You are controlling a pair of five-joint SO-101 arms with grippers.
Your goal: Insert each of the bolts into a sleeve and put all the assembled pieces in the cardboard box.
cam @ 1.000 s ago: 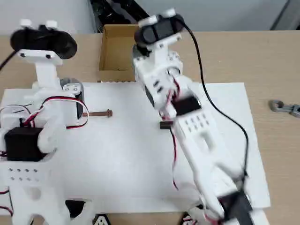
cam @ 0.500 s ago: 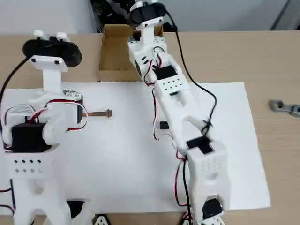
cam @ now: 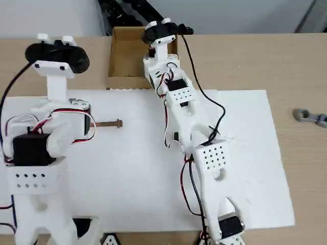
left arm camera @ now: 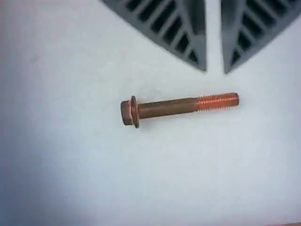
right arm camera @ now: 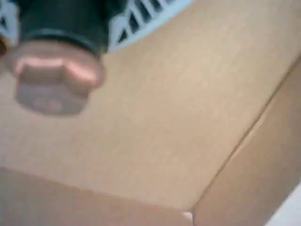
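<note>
The right gripper (right arm camera: 66, 19) is hanging over the inside of the cardboard box (cam: 125, 56) at the table's far edge. Its jaws are clamping an assembled piece (right arm camera: 54, 80), copper-headed and black-bodied, above the box floor. The left gripper (left arm camera: 215, 70) is hovering over the white sheet (cam: 133, 173) with its jaws slightly apart and gripping nothing, while a loose bolt (left arm camera: 176, 107) is lying flat on the sheet just beyond its fingertips and a spare sleeve (cam: 177, 136) is sitting partly tucked under the right arm.
</note>
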